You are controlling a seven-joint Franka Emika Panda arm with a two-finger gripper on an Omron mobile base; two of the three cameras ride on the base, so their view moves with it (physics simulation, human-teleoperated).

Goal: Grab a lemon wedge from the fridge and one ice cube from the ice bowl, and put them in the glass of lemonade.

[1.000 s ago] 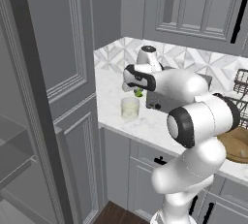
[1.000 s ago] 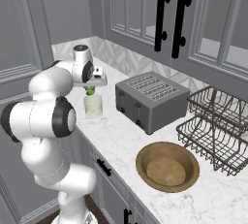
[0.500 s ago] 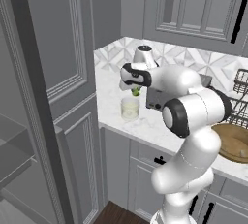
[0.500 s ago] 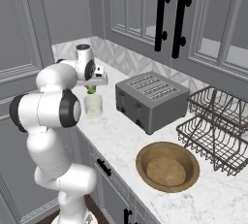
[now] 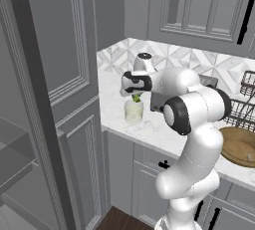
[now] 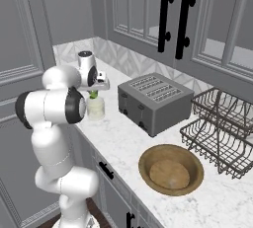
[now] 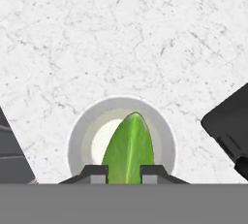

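1. White marbled counter [image 6: 123, 138] runs under grey panelled wall cabinets [image 6: 148, 10] with black handles; you see a patterned tile backsplash [image 5: 199, 62] behind it.
2. Your gripper [image 7: 123, 170] hangs directly above the glass of lemonade [image 5: 133, 111], fingers pointing down toward its mouth.
3. Jaws are nearly closed, pinching the lemon wedge [image 7: 128, 148]. In the hand view the green-yellow wedge sticks out between the two finger tips [image 7: 96, 173] and covers the middle of the glass's round rim.
4. From the left base view the wedge [image 5: 135, 97] sits just above the rim; you cannot tell whether its tip touches the liquid.
5. Glass stands upright on the counter, near the front edge, left of the grey toaster [image 6: 154, 102]. Pale liquid fills most of it.
6. Further right you have a round wooden bowl [image 6: 170, 169] and a wire dish rack [image 6: 220, 128], well apart from the glass.
7. Tall grey panelled door [image 5: 60, 74] stands at the counter's left end.
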